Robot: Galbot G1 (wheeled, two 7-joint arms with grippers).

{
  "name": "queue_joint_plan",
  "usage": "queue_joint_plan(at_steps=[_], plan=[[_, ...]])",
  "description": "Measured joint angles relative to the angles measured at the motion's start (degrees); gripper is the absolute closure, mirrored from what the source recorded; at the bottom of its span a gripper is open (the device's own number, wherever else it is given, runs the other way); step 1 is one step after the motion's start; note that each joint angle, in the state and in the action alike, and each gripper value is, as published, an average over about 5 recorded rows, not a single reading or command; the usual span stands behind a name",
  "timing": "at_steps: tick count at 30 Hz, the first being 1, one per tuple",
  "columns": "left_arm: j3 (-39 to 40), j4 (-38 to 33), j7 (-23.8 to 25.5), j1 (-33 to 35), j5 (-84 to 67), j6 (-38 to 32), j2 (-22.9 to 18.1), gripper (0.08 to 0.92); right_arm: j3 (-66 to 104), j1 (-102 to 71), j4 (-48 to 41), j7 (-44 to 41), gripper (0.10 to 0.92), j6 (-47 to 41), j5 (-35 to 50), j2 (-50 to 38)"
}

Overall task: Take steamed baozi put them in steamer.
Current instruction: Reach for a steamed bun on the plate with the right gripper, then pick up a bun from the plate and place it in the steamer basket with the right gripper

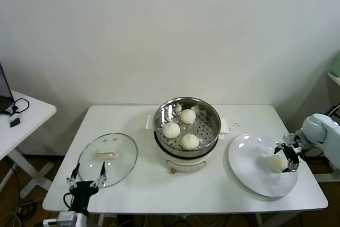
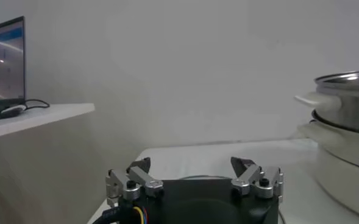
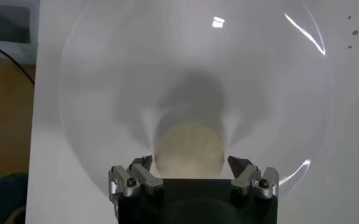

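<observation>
Right gripper (image 1: 287, 158) sat spread around the last baozi (image 1: 275, 162) on the plate (image 1: 249, 168), 3 o'clock of the steamer (image 1: 187, 123); left gripper (image 1: 86, 174) idled spread open.

Soft, even indoor light fills the scene. Glare streaks the round white plate (image 3: 289, 73), where the cream-white bun (image 3: 188, 149) looks blurred, casting a dim shadow.

Counting now: four baozi showing, three sitting in the steamer (image 1: 187, 125) at (image 1: 187, 116), (image 1: 171, 129), (image 1: 189, 141), one lying on the plate (image 1: 249, 166) at (image 1: 275, 162). One steamer, one plate, one lid (image 1: 108, 153), two tabletops (image 1: 138, 184) (image 1: 32, 118), two grippers (image 1: 86, 174) (image 1: 290, 156).
</observation>
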Motion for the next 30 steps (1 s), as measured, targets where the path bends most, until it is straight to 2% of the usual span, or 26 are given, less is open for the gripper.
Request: queue_joint_plan(at_steps=[7,18,25,30], plan=[[0.0,0.2,0.0,-0.3,0.0,0.1,0.0,0.177,0.5,-0.4,-0.9,-0.4,0.212,0.0,-0.5,0.7],[0.0,0.5,0.0,-0.6,0.0,0.1,0.0,0.177,0.9,-0.3,-1.4,-0.5,0.367,0.1,-0.4,0.7],[0.0,0.5,0.0,-0.6,-0.1,0.1,0.0,0.177,-0.8,1.8,-0.7,-0.4,0.38,-0.6,1.9,0.2],[0.3,0.3,0.0,-0.8,-0.2,0.1,0.0,0.177,-6.0,7.4,0.1,-0.1,0.381,-2.4,7.4,0.3]])
